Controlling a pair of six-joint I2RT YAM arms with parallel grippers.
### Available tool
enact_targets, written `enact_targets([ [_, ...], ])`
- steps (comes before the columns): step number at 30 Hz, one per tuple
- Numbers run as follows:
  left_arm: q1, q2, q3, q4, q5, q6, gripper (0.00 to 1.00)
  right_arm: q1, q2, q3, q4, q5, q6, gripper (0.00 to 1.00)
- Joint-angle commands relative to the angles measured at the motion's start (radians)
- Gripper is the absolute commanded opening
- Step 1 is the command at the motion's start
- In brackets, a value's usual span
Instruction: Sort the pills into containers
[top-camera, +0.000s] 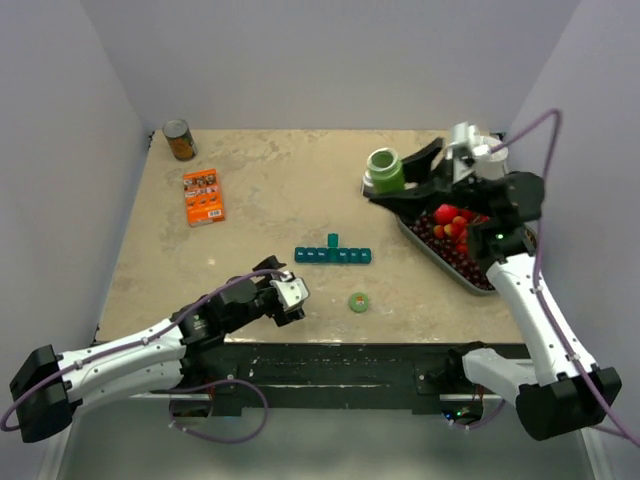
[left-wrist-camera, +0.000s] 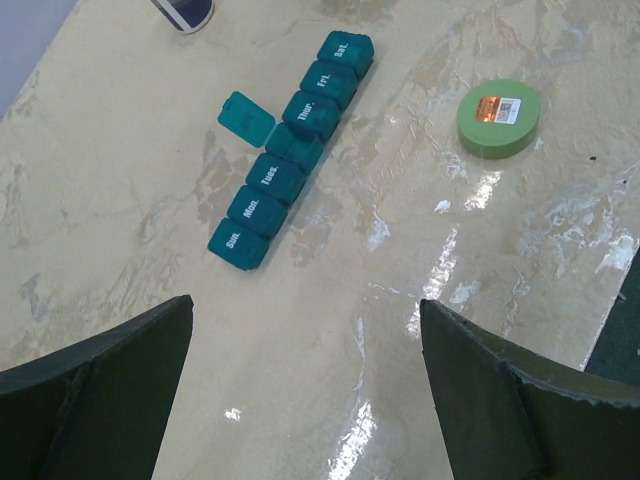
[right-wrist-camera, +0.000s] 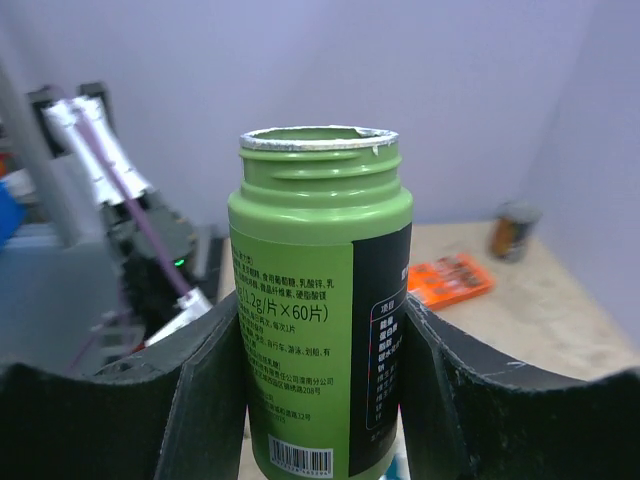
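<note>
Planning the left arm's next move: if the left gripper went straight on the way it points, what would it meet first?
Probably bare table, between the teal pill organiser and the green cap; depth is unclear.

Pill organiser (left-wrist-camera: 293, 148) was teal with white day lettering. Bottle (right-wrist-camera: 318, 300) green, black label panel. Desk (left-wrist-camera: 120, 150) beige, marbled. Box (top-camera: 203, 195), upper left, orange.

The teal pill organiser (left-wrist-camera: 290, 150) has lids reading Sun., Mon., Tues., Thur., Fri. and Sat., the green bottle (right-wrist-camera: 320, 300) has a label showing "2g/片×60片" amid small Chinese print and a barcode, and the green cap (left-wrist-camera: 498, 117) bears a barcode sticker.
</note>
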Motion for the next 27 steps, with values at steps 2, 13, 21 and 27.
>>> enact_targets([
  [2, 0.003, 0.017, -0.010, 0.091, 0.020, 0.091, 0.99, -0.231, 0.005, 0.073, 0.459, 0.028, 0.372, 0.00],
  [13, 0.166, 0.285, 0.060, 0.176, 0.170, 0.312, 0.99, -0.191, -0.131, -0.185, 0.040, -0.166, -0.109, 0.00],
  [21, 0.293, 0.595, 0.261, 0.162, 0.367, 0.403, 0.96, -0.186, -0.025, -0.094, -0.736, -0.115, -0.828, 0.00],
  [27, 0.385, 0.724, 0.364, 0.093, 0.480, 0.413, 0.91, -0.185, 0.012, -0.068, -0.850, -0.115, -0.923, 0.00],
])
